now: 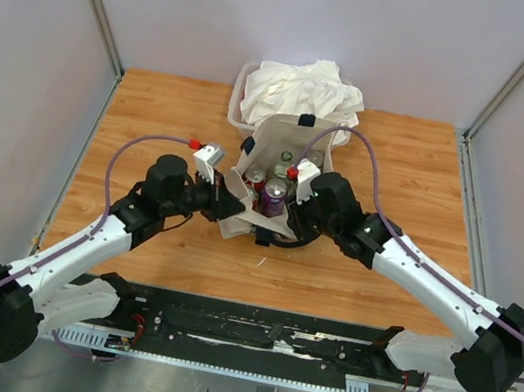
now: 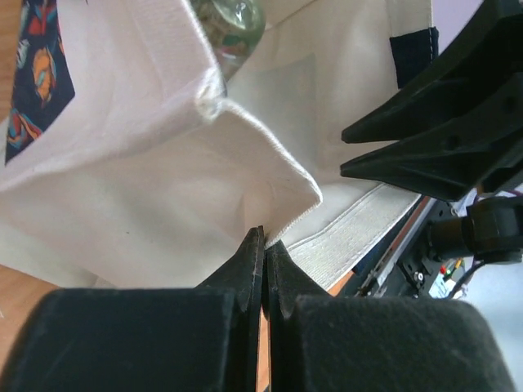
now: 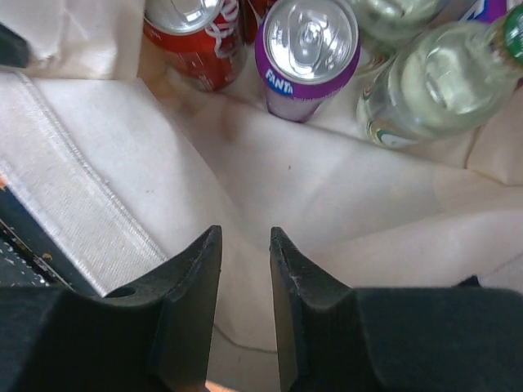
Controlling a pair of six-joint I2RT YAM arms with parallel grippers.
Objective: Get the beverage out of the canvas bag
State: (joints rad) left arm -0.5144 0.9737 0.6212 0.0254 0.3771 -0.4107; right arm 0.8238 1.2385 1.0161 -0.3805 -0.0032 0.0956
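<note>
Your left gripper [image 2: 263, 245] is clenched on the canvas bag [image 2: 163, 180] at its near rim. Your right gripper [image 3: 245, 237] hangs narrowly parted over the cloth, gripping nothing visible. No beverage is out yet; all stand inside the bag. Farther in, 1 purple can [image 3: 309, 53] reads "Fanta", and the red can [image 3: 192, 37] has script you can't read.

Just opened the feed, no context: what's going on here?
Both arms are at the canvas bag in the middle of the table. The left gripper is shut on a fold of the bag's rim. The right gripper hangs over the bag's near inner wall with its jaws nearly together; I can't tell whether they pinch cloth. Inside are a purple Fanta can, a red can and clear bottles. No drink is gripped or out yet.
</note>
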